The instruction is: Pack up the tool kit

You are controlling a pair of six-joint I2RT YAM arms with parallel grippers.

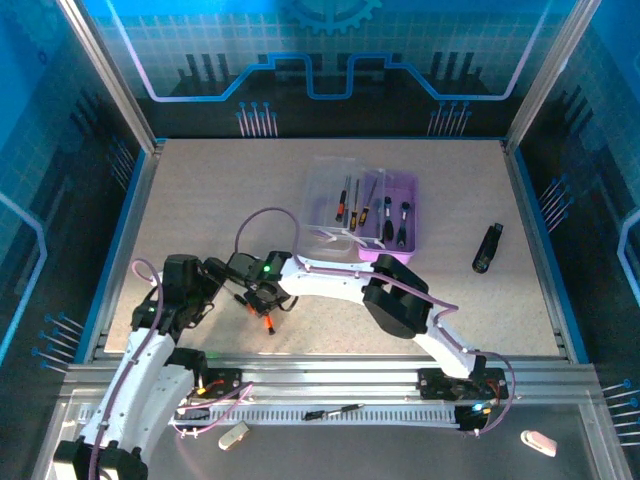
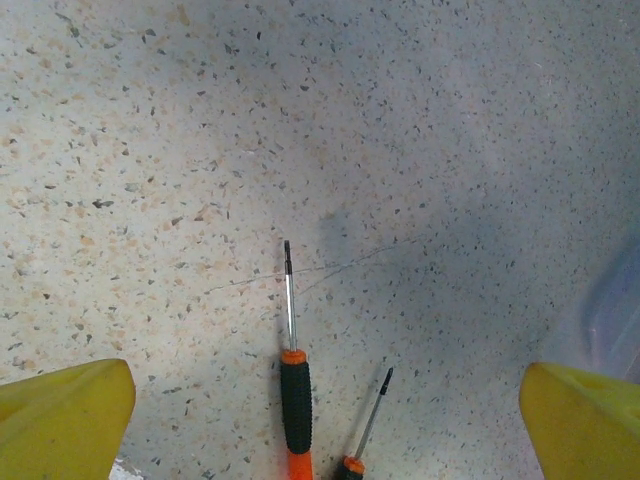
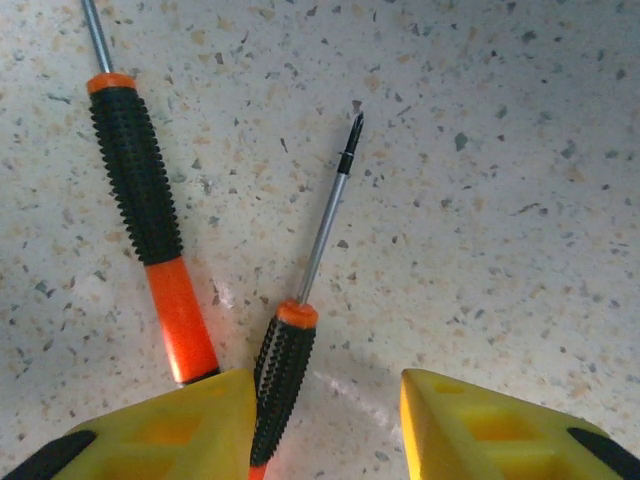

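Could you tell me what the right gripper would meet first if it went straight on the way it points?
Probably the black handle of the smaller screwdriver, lying between the open fingers of the right gripper; the speckled table sits beneath. Depth is unclear.

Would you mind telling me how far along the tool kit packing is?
Done: several screwdrivers lie in the open case. In hand: the right hand, open, straddles a small screwdriver, not yet gripping. Left: that one, the larger screwdriver beside it, perhaps the black tool right of the case, then closing the lid.
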